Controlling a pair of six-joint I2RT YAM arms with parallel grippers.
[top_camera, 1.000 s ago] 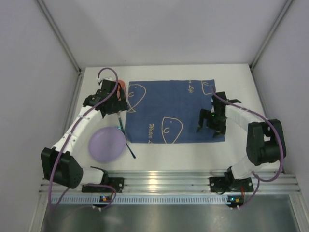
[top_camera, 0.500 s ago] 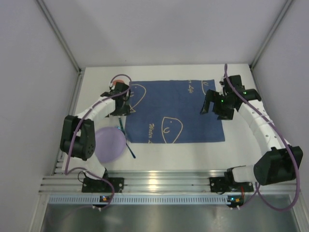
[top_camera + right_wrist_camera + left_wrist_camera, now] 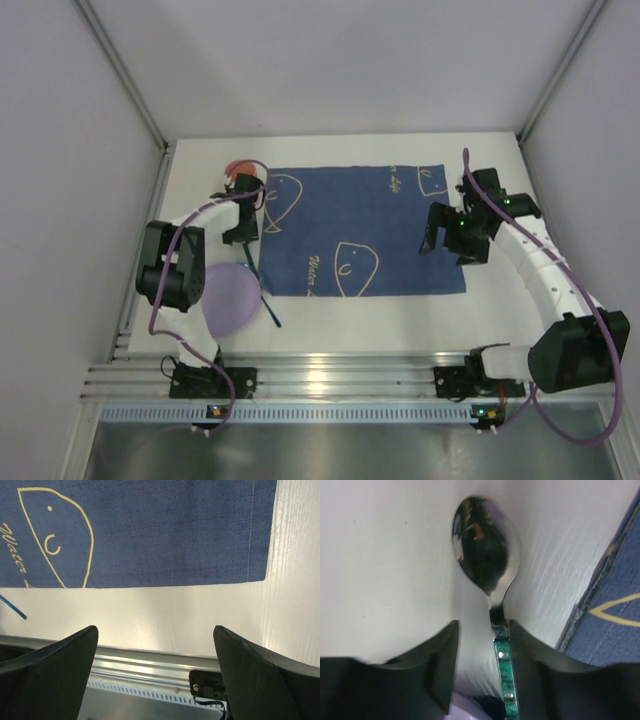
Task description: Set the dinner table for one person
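Note:
A spoon point(image 3: 485, 550) with a green handle point(image 3: 503, 670) lies on the white dinner table point(image 3: 340, 315), just left of the dark blue cloth point(image 3: 350, 225). My left gripper point(image 3: 482, 630) straddles the handle: the right finger point(image 3: 535, 655) is against it and the left finger point(image 3: 437, 655) stands off with a gap. From above, the left gripper point(image 3: 243, 222) covers the spoon's bowl. The handle point(image 3: 251, 260) runs toward the lilac plate point(image 3: 228, 298). My right gripper point(image 3: 447, 238) hangs wide open over the cloth's right side, holding nothing point(image 3: 155, 635).
A blue-handled utensil point(image 3: 270, 312) lies at the plate's right rim. An orange-red object point(image 3: 238, 168) sits behind the left wrist. Grey walls enclose the table on three sides. The aluminium rail point(image 3: 340, 372) with the arm bases runs along the near edge.
My left gripper's jaws have narrowed around the spoon handle and its arm has swung its elbow in toward the cloth. The right gripper went toward the far right, then came back a little.

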